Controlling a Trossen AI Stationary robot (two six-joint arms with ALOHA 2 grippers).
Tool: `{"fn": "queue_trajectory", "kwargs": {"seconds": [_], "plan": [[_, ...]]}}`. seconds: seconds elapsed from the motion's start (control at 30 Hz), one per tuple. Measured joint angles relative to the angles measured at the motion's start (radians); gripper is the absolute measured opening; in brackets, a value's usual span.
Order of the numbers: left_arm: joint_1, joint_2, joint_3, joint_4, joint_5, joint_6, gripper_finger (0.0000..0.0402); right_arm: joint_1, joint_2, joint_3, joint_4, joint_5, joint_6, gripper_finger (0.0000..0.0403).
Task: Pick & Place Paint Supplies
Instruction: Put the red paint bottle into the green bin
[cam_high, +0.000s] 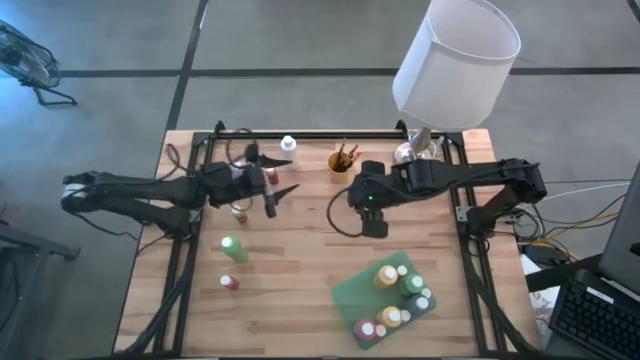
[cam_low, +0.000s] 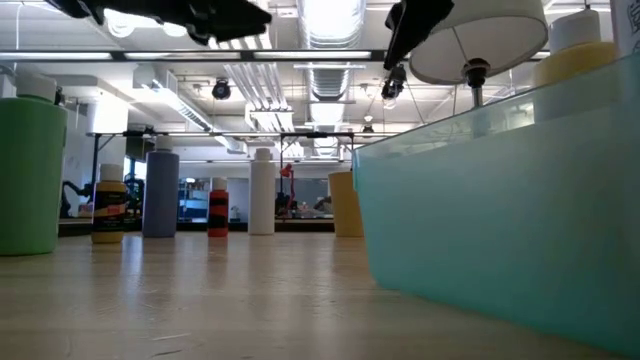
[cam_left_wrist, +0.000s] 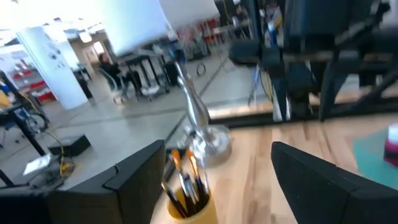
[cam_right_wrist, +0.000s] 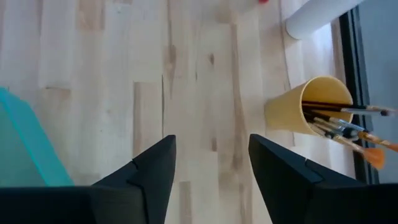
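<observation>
My left gripper (cam_high: 292, 173) is open, held above the table's far middle, and points at the yellow cup of dark-handled brushes (cam_high: 342, 160); its wrist view shows that cup (cam_left_wrist: 186, 196) between the fingers but farther off. My right gripper (cam_high: 373, 224) is open above bare wood (cam_right_wrist: 211, 146), with the cup (cam_right_wrist: 309, 106) beside it. A white bottle (cam_high: 289, 150), a green bottle (cam_high: 234, 248), a small red one (cam_high: 229, 283) and two bottles under the left gripper (cam_high: 240, 210) stand on their bases. Several bottles stand in the green tray (cam_high: 352, 293).
The white-shaded lamp (cam_high: 455, 55) stands on its silver base (cam_high: 415, 150) at the far right, close to the cup and the right arm. Black rails (cam_high: 330, 135) frame the table's far edge and sides. Bare wood lies between the green bottle and the tray.
</observation>
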Motion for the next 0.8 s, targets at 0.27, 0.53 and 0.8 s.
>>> {"fn": "queue_trajectory", "kwargs": {"seconds": [0.27, 0.53, 0.8], "plan": [[0.013, -0.175, 0.0, -0.127, -0.002, -0.018, 0.0295, -0.042, -0.018, 0.008, 0.038, 0.011, -0.063, 0.0179], [0.055, -0.247, 0.0, -0.251, -0.005, 0.021, 0.0295, -0.117, -0.021, -0.003, 0.104, 0.0, -0.112, 0.0157], [0.093, -0.247, 0.056, -0.355, 0.0, 0.06, 0.0295, -0.187, -0.022, -0.005, 0.182, 0.0, -0.076, 0.0131]]}}
